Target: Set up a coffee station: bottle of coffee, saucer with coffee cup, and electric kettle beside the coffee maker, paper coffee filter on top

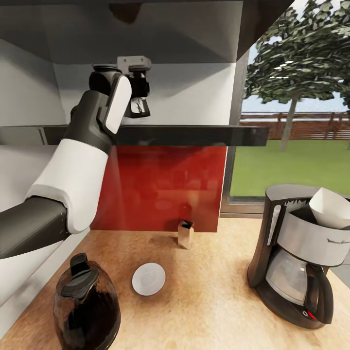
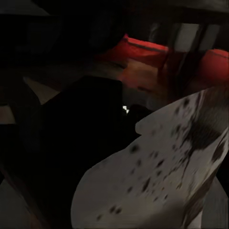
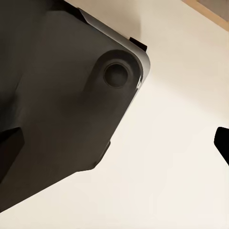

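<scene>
The left tool (image 1: 137,108) is raised above the kitchen shelf (image 1: 194,135), its grip impossible to tell; on the desk (image 1: 214,291), kettle (image 1: 87,306), saucer (image 1: 148,278) and filter-topped coffee maker (image 1: 296,257) are seen

Kitchen corner by a big window

White walls (image 1: 194,92) meet under a grey cabinet (image 1: 146,29), with a glossy red panel (image 1: 160,189) behind the light wood desk (image 1: 214,301). At the right, a window (image 1: 291,146) looks onto a green lawn (image 1: 291,170), a leafy tree (image 1: 296,43), a wooden fence (image 1: 311,124) and pale sky; daylight falls across the wood.
</scene>
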Controlling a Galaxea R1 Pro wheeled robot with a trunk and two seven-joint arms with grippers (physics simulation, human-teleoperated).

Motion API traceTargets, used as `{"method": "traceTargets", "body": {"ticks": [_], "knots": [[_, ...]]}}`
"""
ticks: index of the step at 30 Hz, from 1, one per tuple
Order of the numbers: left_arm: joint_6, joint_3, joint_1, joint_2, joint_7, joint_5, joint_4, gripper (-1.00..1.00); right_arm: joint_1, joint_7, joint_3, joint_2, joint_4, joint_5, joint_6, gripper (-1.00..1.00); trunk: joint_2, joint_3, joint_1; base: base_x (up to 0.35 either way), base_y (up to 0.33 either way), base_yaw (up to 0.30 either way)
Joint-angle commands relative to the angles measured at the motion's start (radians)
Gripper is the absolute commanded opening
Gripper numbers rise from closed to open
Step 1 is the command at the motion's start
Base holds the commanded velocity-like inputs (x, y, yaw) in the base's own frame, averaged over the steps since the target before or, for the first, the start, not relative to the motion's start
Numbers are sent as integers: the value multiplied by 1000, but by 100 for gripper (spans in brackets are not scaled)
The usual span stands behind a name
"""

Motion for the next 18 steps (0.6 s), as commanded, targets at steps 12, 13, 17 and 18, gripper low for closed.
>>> {"method": "traceTargets", "body": {"ticks": [12, 13, 17, 18], "knots": [[5, -1, -1, 0, 9, 12, -37, -100, -2, 2, 8, 0, 3, -4, -6, 100, -1, -2, 0, -140, 0, 0], [5, -1, -1, 0, 9, 12, -38, -100, -2, 2, 8, 0, 3, -4, -6, 100, -1, -2, 0, -315, 0, 0], [5, -2, -1, 0, 9, 13, -38, -100, -2, 2, 8, 0, 2, -5, -6, 100, -1, -2, 0, -326, 0, 0], [5, -2, -1, 0, 9, 13, -38, -100, -2, 2, 8, 0, 2, -4, -6, 100, -1, -2, 0, -332, 0, 0]]}}
